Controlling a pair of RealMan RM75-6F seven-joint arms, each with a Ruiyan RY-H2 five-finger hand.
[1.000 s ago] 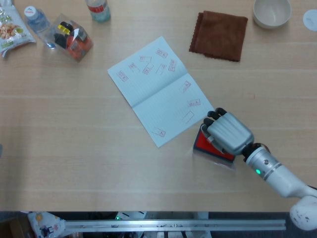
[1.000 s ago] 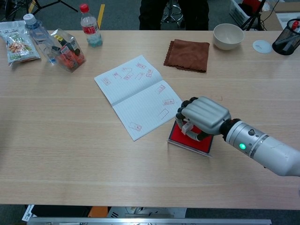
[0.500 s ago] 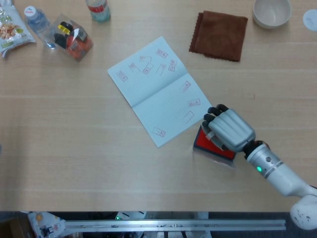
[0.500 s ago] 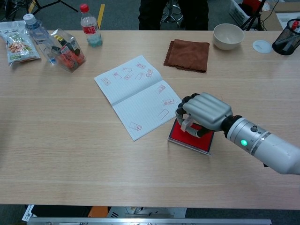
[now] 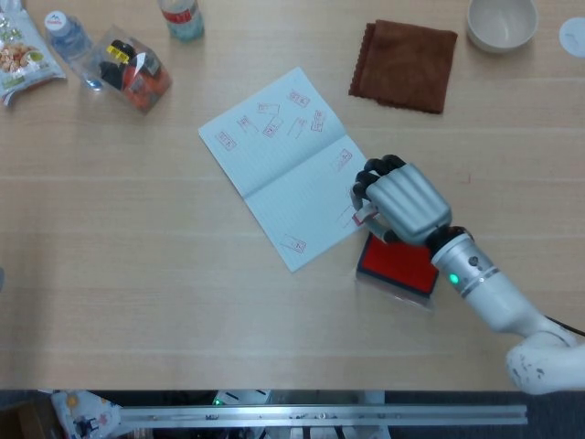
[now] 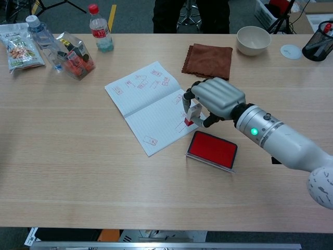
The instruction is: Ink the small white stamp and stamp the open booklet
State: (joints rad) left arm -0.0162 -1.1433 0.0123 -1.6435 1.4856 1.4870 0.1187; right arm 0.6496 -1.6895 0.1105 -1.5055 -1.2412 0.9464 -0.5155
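Observation:
My right hand (image 6: 216,99) (image 5: 402,198) holds the small white stamp (image 6: 192,115) (image 5: 363,216), fingers curled around it. The stamp has a red underside and hangs over the right page of the open booklet (image 6: 151,107) (image 5: 288,165), near its right edge. Whether it touches the paper I cannot tell. The booklet lies flat at mid table and carries several red stamp marks on both pages. The red ink pad (image 6: 212,149) (image 5: 398,266) lies uncovered just right of the booklet, in front of the hand. My left hand appears in neither view.
A brown cloth (image 6: 208,61) and a white bowl (image 6: 253,39) lie at the back right, a black pen cup (image 6: 318,48) at the far right. Bottles (image 6: 98,27), a snack bag (image 6: 21,52) and a clear packet (image 6: 75,56) stand at the back left.
My right hand has lifted the stamp off the ink pad and moved up and left, over the booklet's right page. The pad is now uncovered.

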